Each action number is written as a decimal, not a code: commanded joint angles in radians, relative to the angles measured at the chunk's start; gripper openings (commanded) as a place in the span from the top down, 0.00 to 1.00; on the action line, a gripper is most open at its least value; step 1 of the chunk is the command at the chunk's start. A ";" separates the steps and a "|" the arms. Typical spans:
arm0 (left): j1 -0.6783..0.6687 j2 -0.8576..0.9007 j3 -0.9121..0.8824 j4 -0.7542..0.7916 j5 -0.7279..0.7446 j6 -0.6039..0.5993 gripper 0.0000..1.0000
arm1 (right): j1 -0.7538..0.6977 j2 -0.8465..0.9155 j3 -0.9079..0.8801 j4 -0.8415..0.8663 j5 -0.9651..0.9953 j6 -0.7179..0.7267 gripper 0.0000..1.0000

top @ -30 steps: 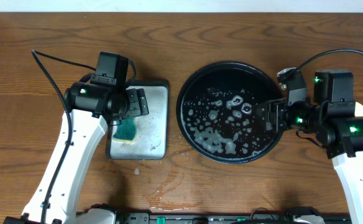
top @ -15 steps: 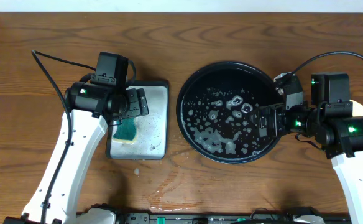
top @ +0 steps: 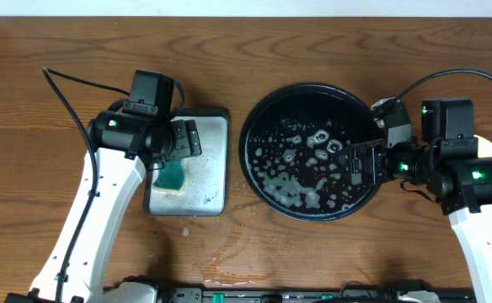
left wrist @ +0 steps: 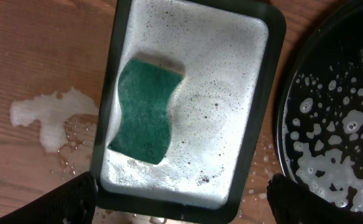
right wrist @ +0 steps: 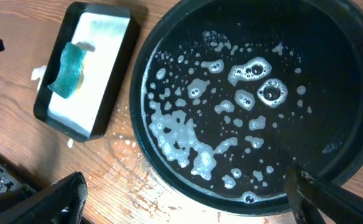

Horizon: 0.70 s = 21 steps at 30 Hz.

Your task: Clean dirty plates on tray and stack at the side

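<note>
suds alone in large round black raised-rim tray (top: 305,101), right of desk centre; no plates on it, so washing probably done. right gripper (right wrist: 188,199) spread wide, empty, over its right rim; left gripper (left wrist: 184,198) wide above green sponge (left wrist: 145,112) parked in rectangular silver-grey tray (left wrist: 256,124).

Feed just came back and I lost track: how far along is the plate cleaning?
Done, apparently: the tray holds only foam and water, no plates. The sponge lies in the small soapy tray.
In hand: nothing. The left gripper and right gripper are both open and empty.
Left: confirm the stack. Only a pale edge shows behind the right arm, too hidden to identify.
</note>
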 commanded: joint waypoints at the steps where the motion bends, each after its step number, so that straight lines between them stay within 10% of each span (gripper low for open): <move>1: 0.005 -0.003 0.014 -0.003 -0.005 0.003 0.12 | 0.005 0.003 0.005 0.004 -0.003 -0.007 0.00; 21: 0.004 -0.003 0.014 -0.062 0.060 -0.005 0.12 | 0.005 0.004 0.005 0.002 -0.003 -0.007 0.01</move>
